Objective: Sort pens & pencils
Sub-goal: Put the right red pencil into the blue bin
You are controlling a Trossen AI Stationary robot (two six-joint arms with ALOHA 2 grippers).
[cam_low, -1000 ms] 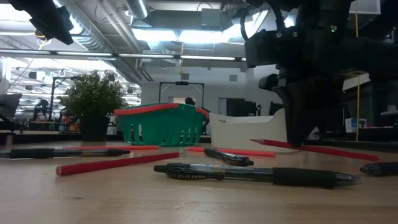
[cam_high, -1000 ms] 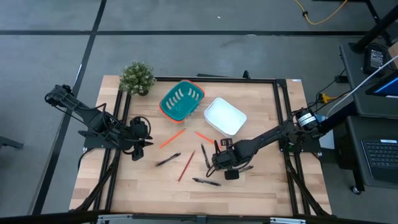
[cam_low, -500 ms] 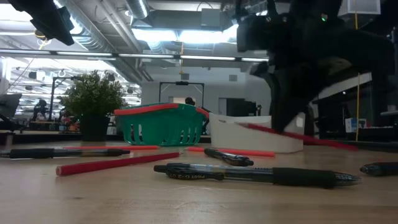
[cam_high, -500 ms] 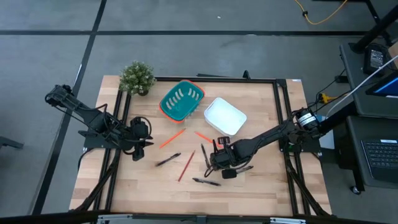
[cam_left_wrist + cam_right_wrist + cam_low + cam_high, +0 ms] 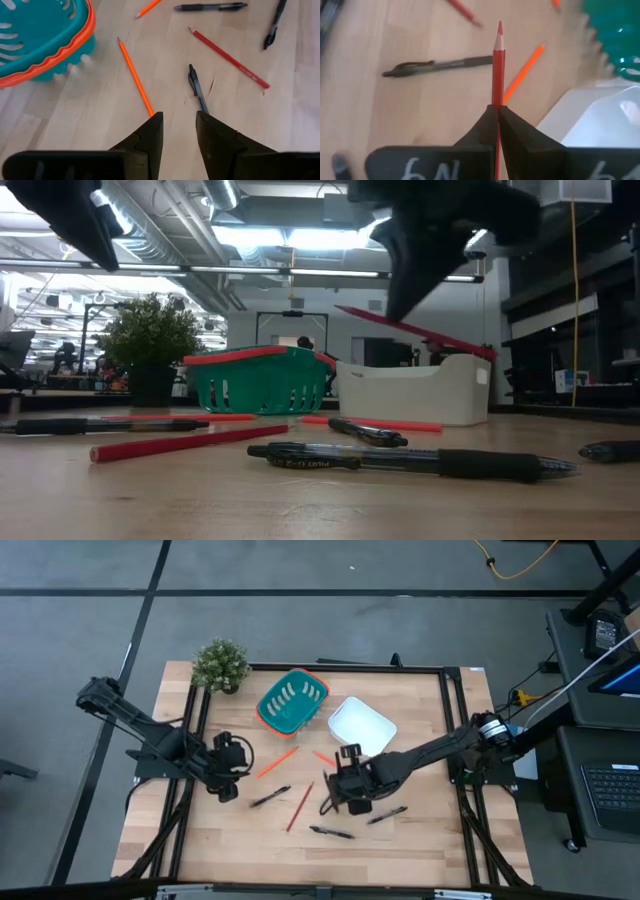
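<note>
The right pincer (image 5: 498, 112) pinches a red pencil (image 5: 498, 60) clear of the counter (image 5: 420, 835), near the white bin (image 5: 362, 726). It likely needs a level carry to a container and a low release. The left pincer (image 5: 178, 131), spread, hangs over the loose pens (image 5: 197, 89).

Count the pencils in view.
4. One held pencil is clamped in the right gripper above the table; an orange pencil lies near the teal basket, a shorter orange pencil beside the white bin, a red pencil mid-table.

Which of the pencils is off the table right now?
The red pencil clamped in the right gripper, lifted near the white bin. The other pencils, like the orange one ahead of the left gripper, lie on the wood.
</note>
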